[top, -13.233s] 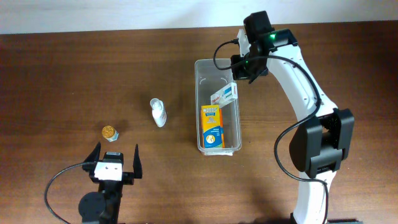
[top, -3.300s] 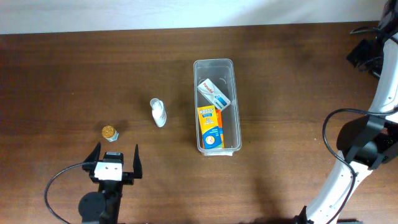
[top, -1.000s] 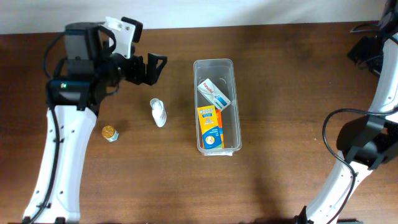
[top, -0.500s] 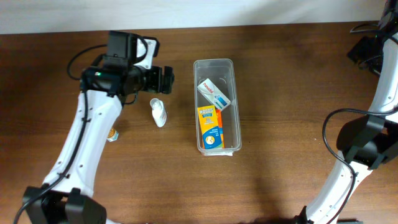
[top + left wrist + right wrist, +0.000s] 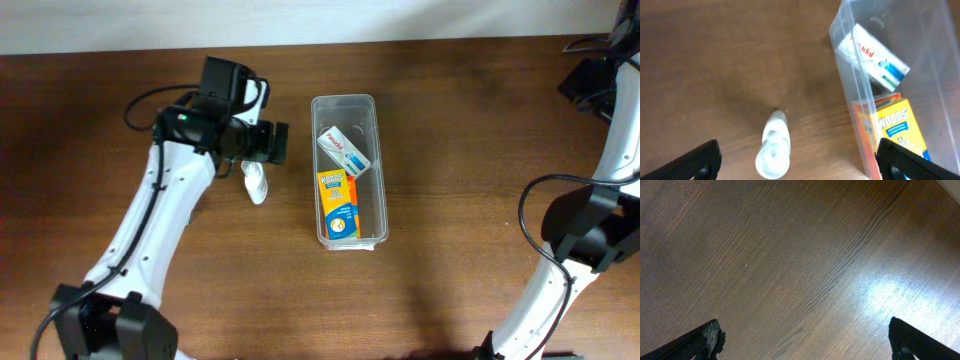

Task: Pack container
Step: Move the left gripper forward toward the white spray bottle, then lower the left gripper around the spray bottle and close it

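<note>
The container [image 5: 320, 170], a long clear bin, lies at mid-table; in the left wrist view its near wall [image 5: 852, 90] shows at right. In it lie a white and blue box [image 5: 344, 150] [image 5: 872, 60] and an orange and yellow box [image 5: 340, 205] [image 5: 897, 127]. A small white bottle [image 5: 255, 182] [image 5: 774, 152] lies on the wood to its left. My left gripper [image 5: 266, 148] [image 5: 802, 162] hovers open over the bottle's far end, nothing between its fingers. My right gripper [image 5: 805, 340] stands open above bare wood, and overhead it shows with its arm at the far right.
The right arm [image 5: 610, 150] runs down the table's right edge, with a cable loop beside it. The left arm [image 5: 160, 220] crosses the left part of the table. A pale wall borders the table's far edge [image 5: 300, 30].
My left gripper has moved right and toward the bottle, from the far left to just beside the container. The right arm has moved from the container to the far right, and its gripper has opened; the boxes have shifted a little in the container, and the bottle has not moved.
</note>
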Robot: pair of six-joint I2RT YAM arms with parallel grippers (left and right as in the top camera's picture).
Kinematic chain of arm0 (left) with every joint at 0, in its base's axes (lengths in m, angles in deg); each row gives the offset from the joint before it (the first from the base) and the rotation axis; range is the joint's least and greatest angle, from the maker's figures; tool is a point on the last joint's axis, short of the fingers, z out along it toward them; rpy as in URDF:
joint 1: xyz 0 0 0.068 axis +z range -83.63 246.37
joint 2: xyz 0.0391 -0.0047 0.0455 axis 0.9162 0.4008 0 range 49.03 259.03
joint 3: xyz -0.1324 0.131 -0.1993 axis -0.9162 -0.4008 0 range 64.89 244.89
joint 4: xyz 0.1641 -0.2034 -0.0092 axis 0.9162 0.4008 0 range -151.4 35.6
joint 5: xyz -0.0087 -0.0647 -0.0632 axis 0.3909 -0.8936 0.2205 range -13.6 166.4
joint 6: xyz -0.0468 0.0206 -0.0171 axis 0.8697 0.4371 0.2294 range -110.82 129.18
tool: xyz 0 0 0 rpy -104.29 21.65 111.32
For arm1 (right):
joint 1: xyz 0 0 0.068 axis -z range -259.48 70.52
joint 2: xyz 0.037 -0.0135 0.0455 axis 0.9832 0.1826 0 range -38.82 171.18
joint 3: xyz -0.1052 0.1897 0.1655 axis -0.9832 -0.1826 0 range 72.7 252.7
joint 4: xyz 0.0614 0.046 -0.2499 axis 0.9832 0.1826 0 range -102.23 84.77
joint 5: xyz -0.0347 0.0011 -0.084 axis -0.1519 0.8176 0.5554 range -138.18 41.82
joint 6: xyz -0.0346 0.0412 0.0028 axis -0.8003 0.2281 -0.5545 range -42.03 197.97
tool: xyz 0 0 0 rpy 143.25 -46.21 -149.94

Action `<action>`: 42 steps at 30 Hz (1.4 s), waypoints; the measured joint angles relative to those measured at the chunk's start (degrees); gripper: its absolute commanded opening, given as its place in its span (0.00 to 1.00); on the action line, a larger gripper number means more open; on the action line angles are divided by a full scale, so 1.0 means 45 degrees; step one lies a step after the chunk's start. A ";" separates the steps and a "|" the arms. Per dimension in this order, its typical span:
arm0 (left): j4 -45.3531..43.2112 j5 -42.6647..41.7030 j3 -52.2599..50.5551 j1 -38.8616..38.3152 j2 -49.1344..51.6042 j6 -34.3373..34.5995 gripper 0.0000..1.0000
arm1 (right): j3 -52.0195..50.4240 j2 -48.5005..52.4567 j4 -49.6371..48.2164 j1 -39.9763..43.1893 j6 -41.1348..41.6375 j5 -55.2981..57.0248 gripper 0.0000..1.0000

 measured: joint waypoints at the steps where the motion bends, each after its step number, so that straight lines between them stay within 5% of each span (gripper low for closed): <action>1: 0.0083 0.0058 0.0000 -0.0029 0.0121 0.0083 0.99 | 0.0005 0.0000 0.0000 0.0000 0.0010 -0.0005 0.98; 13: 0.0865 0.0801 0.0000 -0.0034 0.1365 0.1277 1.00 | 0.0005 0.0000 0.0000 0.0000 0.0005 0.0000 0.98; 42: 0.1098 0.0899 0.0000 -0.0034 0.2477 0.1462 0.99 | 0.0000 0.0000 0.0000 0.0000 0.0000 -0.0005 0.98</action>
